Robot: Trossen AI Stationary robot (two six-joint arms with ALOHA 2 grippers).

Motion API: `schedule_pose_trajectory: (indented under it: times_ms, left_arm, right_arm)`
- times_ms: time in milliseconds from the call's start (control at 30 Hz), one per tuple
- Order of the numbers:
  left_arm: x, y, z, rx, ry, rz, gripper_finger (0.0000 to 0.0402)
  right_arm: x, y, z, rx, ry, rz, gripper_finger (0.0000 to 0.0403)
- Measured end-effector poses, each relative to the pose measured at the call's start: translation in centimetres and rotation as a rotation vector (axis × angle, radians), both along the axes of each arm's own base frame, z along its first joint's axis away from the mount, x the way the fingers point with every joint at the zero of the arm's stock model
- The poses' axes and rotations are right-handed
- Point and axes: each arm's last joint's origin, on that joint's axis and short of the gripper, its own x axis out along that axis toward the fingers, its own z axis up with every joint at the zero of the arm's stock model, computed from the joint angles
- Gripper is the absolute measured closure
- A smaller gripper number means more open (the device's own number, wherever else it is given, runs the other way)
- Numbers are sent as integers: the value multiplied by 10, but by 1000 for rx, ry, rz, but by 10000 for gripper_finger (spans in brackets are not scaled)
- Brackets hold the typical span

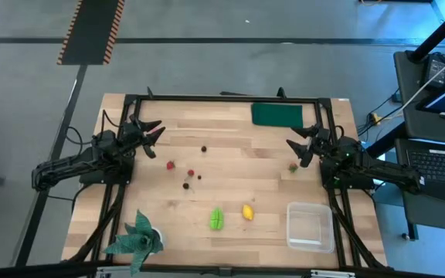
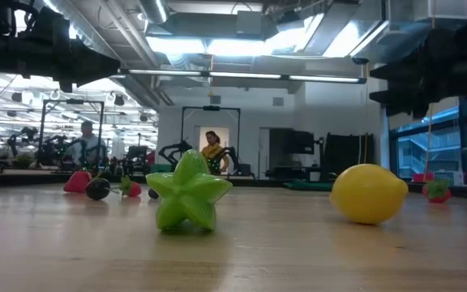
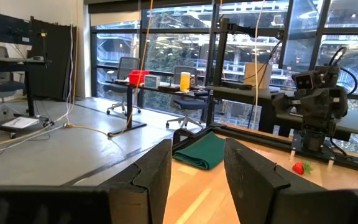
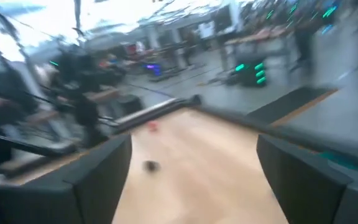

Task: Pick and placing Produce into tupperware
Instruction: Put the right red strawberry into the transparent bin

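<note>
The produce lies loose on the wooden table. A green ridged star-shaped fruit (image 1: pixel 217 218) (image 2: pixel 189 192) and a yellow lemon (image 1: pixel 247 211) (image 2: pixel 369 193) rest near the near edge. Small red berries (image 1: pixel 170 164) (image 1: pixel 191 173) and dark berries (image 1: pixel 204 148) (image 1: pixel 185 185) are scattered mid-table. One strawberry (image 1: pixel 293 166) (image 3: pixel 299 168) sits just below my right gripper (image 1: pixel 298 147) (image 4: pixel 194 174), which is open above the table. My left gripper (image 1: pixel 151 137) (image 3: pixel 197 180) is open too, raised at the table's left. The clear tupperware (image 1: pixel 310 226) stands at the near right corner.
A folded dark green cloth (image 1: pixel 276 114) (image 3: pixel 201 151) lies at the far edge. A leafy potted plant (image 1: pixel 137 239) stands at the near left corner. A black frame runs around the table. Bare wood lies between the two arms. People show in the room beyond.
</note>
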Motion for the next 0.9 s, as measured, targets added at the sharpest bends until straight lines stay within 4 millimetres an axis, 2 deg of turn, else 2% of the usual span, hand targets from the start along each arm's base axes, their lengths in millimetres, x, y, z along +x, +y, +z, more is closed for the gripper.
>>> schedule_pose_trajectory:
  times_ms: [167,433,533,900]
  left_arm:
    - [0,0,0,-6,-4,-1,262]
    - [0,0,1,-3,-12,-1,262]
    - [0,0,1,-3,-12,-2,262]
    - [0,0,1,-3,-12,-2,262]
  right_arm:
    - [1,4,5,53,-69,147,47]
    - [-13,8,54,-45,-197,163,48]
    - [-17,10,65,-72,-224,211,48]
    - [-20,11,74,39,-305,250,49]
